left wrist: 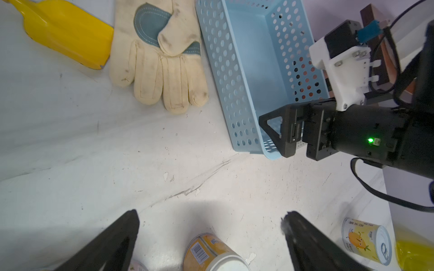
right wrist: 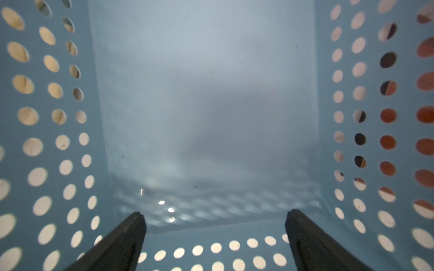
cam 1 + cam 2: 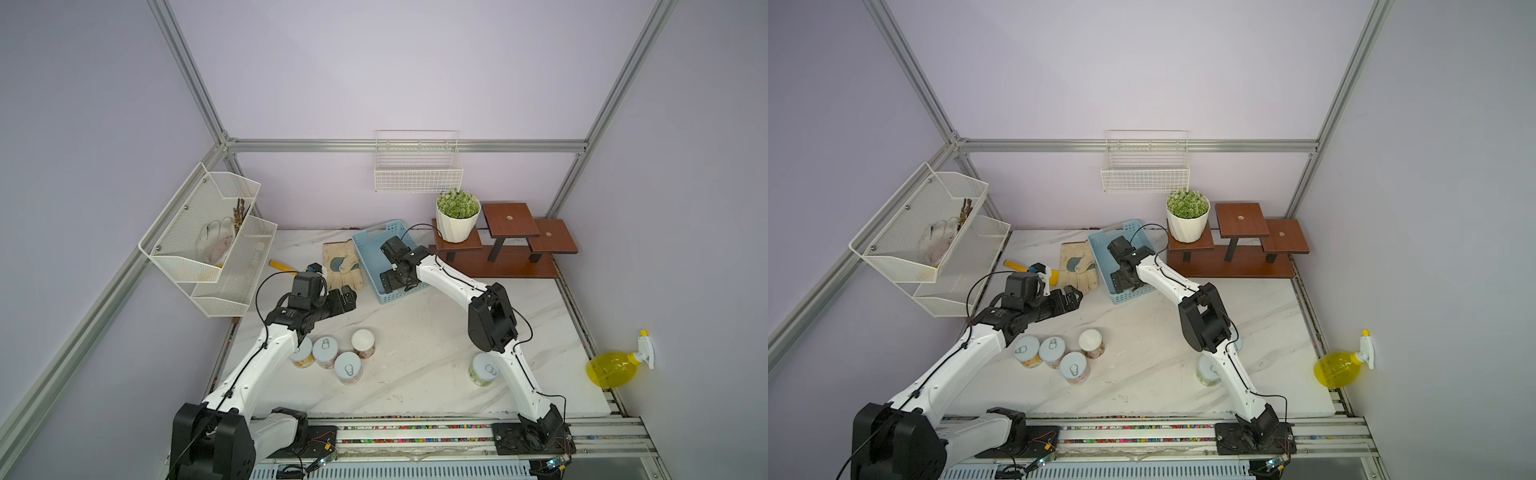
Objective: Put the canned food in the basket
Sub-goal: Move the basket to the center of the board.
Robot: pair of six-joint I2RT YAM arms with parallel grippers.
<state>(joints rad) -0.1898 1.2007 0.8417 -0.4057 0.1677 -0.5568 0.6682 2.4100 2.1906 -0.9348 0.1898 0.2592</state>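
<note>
Tins: a cluster of four tins (image 3: 348, 368) stands upright on the marble table (image 3: 415, 332) by my left forearm. A fifth tin (image 3: 484, 370) stands beside my right forearm. All are well apart from the basket.
Left claw: my left claw (image 3: 347, 297) hangs over the table between the cluster and the glove, jaws spread wide, empty.
Right claw: my right claw (image 2: 215, 215) sits inside the basket's near end, jaws wide, empty.
Basket: the light-blue basket (image 3: 372, 257) lies skewed on the table.
Glove: a cream glove (image 3: 343, 264) lies just beside the basket, toward my left arm.
Plant pot: the plant pot (image 3: 457, 220) sits on the wooden stand (image 3: 511, 232), farthest back.
</note>
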